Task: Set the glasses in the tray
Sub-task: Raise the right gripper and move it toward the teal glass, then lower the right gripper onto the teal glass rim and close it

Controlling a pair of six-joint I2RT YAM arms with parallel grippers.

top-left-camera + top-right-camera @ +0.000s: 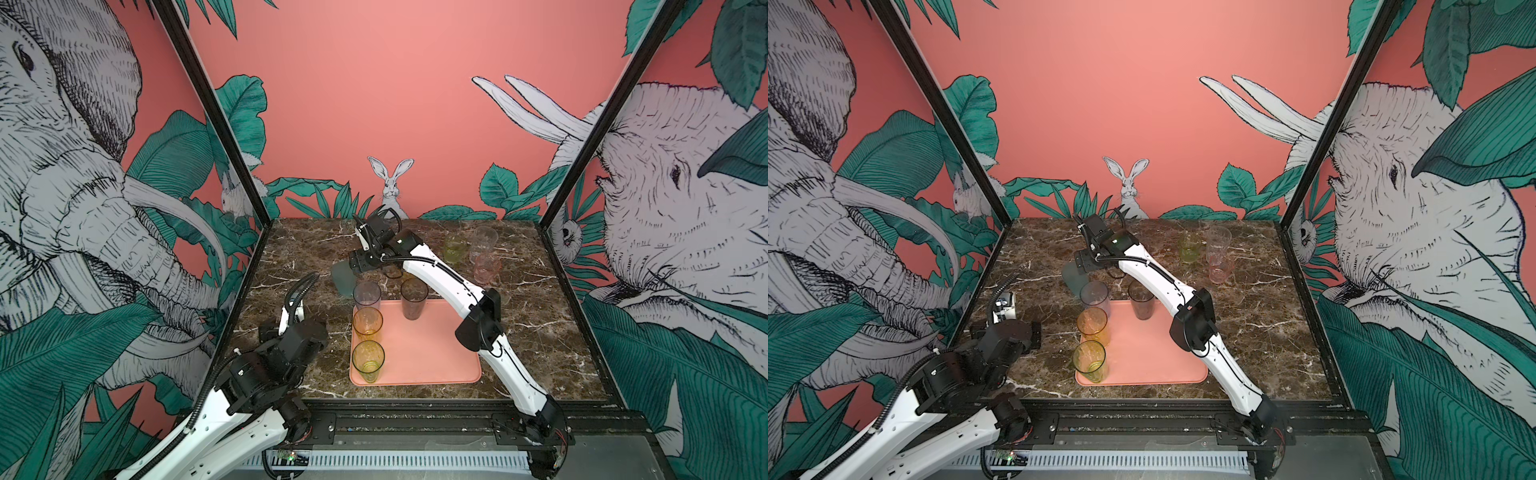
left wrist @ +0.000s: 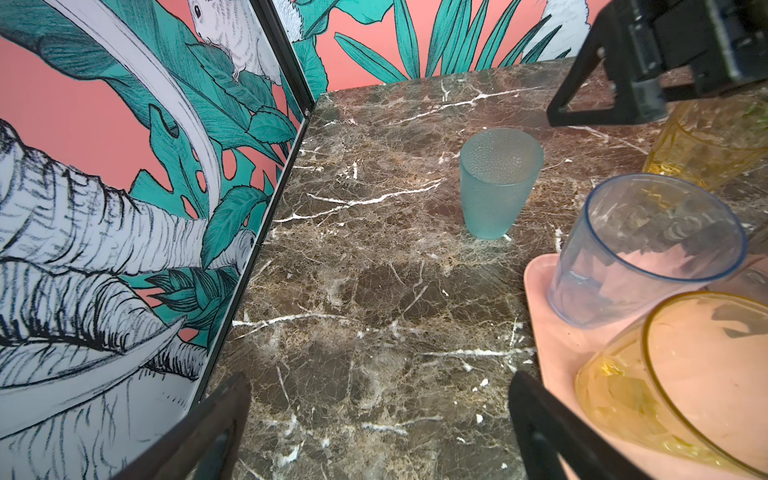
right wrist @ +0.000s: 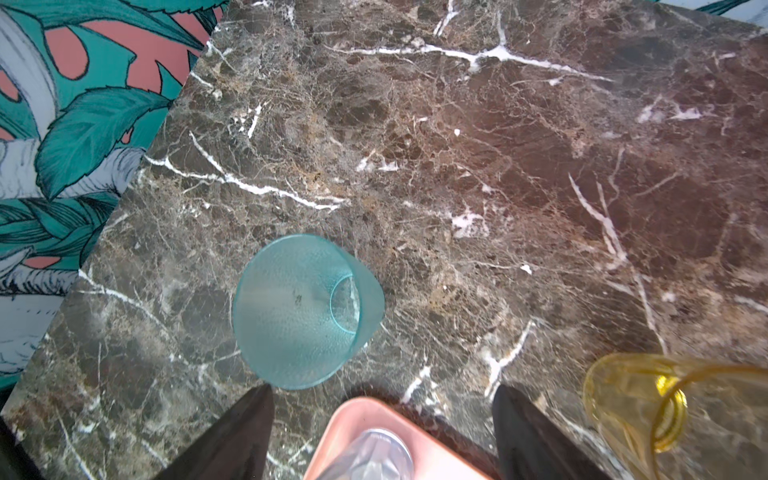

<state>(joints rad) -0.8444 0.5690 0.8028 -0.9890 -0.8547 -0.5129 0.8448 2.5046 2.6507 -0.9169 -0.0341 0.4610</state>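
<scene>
Nearest the lens, the left gripper (image 2: 379, 376) is idling with jaws spread wide, gripping nothing, only the marble top (image 2: 353, 291) showing between its fingers. The tray (image 1: 424, 353) is lying just beside it, carrying four of the glasses: yellow-green glass (image 1: 368, 360), amber glass (image 1: 367, 326), clear glass (image 1: 366, 295), smoky glass (image 1: 413, 299).

The right gripper (image 3: 383, 387) is hovering over the tray's far corner, jaws wide, holding nothing. The clear glass is standing directly below, between its fingers.

Five glasses are waiting off the tray:
- frosted teal glass (image 3: 299, 311), just beside one right-gripper finger
- second amber glass (image 3: 648, 407), just outside the other finger
- short green glass (image 1: 455, 248), tall clear glass (image 1: 484, 241) and pink glass (image 1: 487, 268), well apart from it, beyond its forearm

Risks:
- The clear glass is sitting right at the tray corner. A finger catching its rim on the way up would probably be tipping it over the edge.
- A sideways swing could be toppling the frosted teal glass, which is looking light.
- The forearm is passing over the second amber glass, so lowering could be sweeping it.

Views:
- The right wrist view is showing the second amber glass plainly, while both top views are hiding most of it under the arm.
- Only the top views are showing the far three glasses and the full tray count.
</scene>
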